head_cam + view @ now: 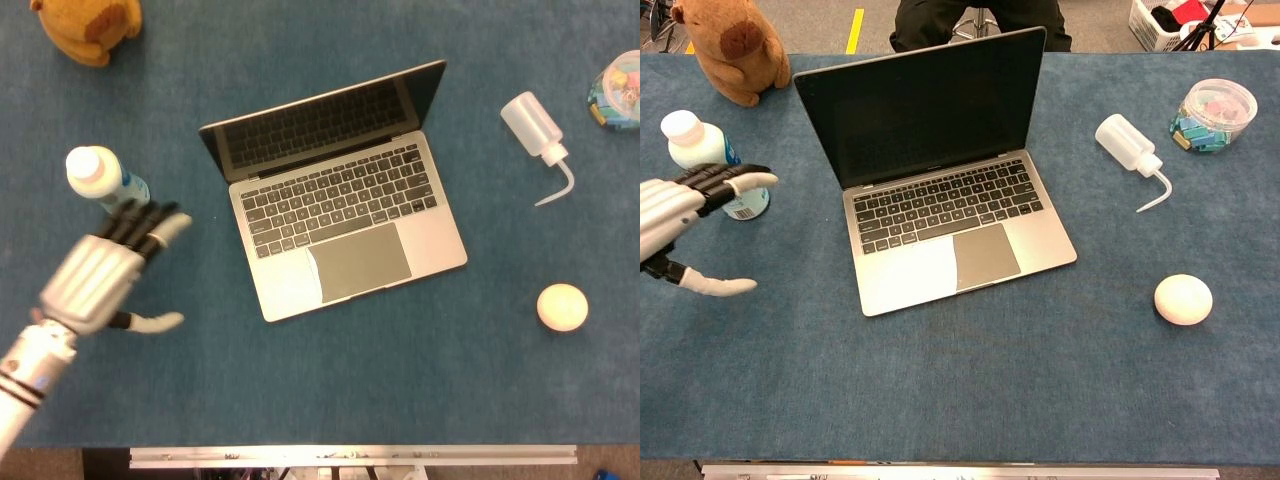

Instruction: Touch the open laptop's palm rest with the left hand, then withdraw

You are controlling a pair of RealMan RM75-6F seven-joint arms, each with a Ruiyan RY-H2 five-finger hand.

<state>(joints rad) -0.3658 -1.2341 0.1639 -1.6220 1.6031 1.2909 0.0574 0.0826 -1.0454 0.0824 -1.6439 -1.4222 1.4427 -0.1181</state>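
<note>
The open silver laptop [340, 190] [940, 170] sits mid-table, screen dark, lid tilted back. Its palm rest [285, 285] [905, 275] lies bare on the near left, beside the trackpad. My left hand [105, 272] [685, 225] hovers well to the left of the laptop, raised off the table, fingers close together and straight, thumb out, holding nothing. It partly covers the white bottle [100, 180] [690, 140] behind it. The right hand is not seen in either view.
A brown plush toy [85, 28] [735, 50] sits at the far left. A squeeze bottle [535, 130] [1125, 145], a clear jar of clips [615, 90] [1213, 112] and a cream ball [562, 307] [1183, 298] lie on the right. Blue cloth [400, 380] covers the table.
</note>
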